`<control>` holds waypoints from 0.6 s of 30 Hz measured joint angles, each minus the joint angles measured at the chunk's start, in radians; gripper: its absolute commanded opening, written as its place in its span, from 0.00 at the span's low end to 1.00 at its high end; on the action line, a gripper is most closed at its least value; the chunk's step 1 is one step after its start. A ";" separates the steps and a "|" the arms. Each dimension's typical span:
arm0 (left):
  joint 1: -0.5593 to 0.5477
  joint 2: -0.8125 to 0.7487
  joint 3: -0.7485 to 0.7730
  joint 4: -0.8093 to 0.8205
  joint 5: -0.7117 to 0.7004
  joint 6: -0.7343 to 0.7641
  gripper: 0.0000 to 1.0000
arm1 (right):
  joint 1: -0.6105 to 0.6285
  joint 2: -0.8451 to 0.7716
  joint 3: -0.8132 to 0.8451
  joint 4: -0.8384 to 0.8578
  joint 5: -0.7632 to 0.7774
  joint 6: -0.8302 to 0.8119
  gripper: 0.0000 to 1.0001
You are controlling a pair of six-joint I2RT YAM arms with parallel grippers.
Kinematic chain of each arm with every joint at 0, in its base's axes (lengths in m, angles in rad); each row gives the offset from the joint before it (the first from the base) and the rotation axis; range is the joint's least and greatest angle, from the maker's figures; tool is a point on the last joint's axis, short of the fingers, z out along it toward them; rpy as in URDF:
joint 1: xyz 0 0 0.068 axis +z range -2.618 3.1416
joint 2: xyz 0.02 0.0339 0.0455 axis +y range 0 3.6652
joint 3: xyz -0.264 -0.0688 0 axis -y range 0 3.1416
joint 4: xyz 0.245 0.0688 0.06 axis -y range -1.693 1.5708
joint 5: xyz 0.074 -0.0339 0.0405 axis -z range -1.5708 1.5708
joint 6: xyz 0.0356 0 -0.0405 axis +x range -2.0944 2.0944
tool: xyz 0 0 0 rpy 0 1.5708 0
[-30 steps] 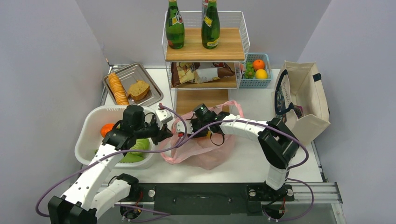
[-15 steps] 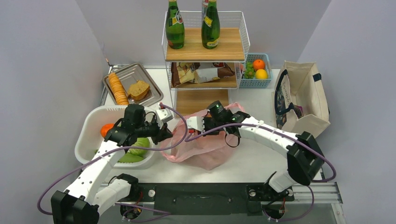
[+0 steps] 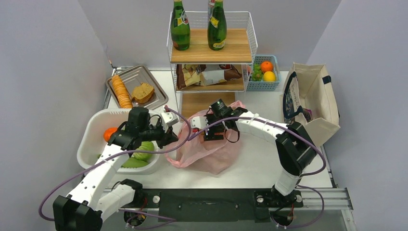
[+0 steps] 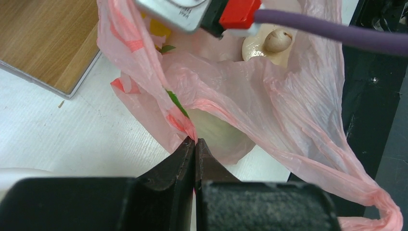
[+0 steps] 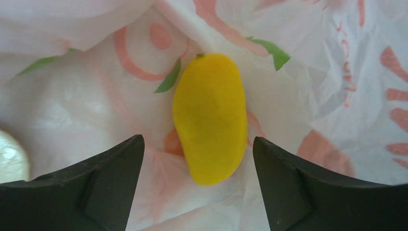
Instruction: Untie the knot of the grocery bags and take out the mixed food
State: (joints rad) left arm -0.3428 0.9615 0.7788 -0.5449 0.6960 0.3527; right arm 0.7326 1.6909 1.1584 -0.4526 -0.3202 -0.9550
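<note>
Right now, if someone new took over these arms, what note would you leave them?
The left gripper is shut on the bag rim, pulling the mouth open.
The right gripper is open inside the bag, fingers either side of the yellow fruit.
A mushroom is also in the bag.
Done: bag opened.
Left: close on the fruit, lift it out, then the rest.

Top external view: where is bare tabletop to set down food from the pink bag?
Free: the strip between pink bag and canvas tote, under the right arm; before the blue basket. Crowded left: white tub, metal tray.
</note>
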 measured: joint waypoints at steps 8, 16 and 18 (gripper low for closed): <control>0.000 0.016 0.000 0.004 0.002 0.018 0.00 | -0.006 0.148 0.150 -0.033 0.005 -0.076 0.79; 0.005 0.024 0.003 0.003 0.001 0.027 0.00 | -0.006 0.311 0.332 -0.182 0.011 -0.111 0.72; 0.005 0.025 0.003 0.003 0.001 0.029 0.00 | -0.006 0.319 0.330 -0.227 0.018 -0.116 0.66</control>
State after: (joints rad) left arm -0.3382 0.9863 0.7818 -0.5423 0.6971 0.3820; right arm 0.7269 2.0102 1.4879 -0.6796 -0.3027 -1.0714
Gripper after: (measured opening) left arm 0.004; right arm 0.726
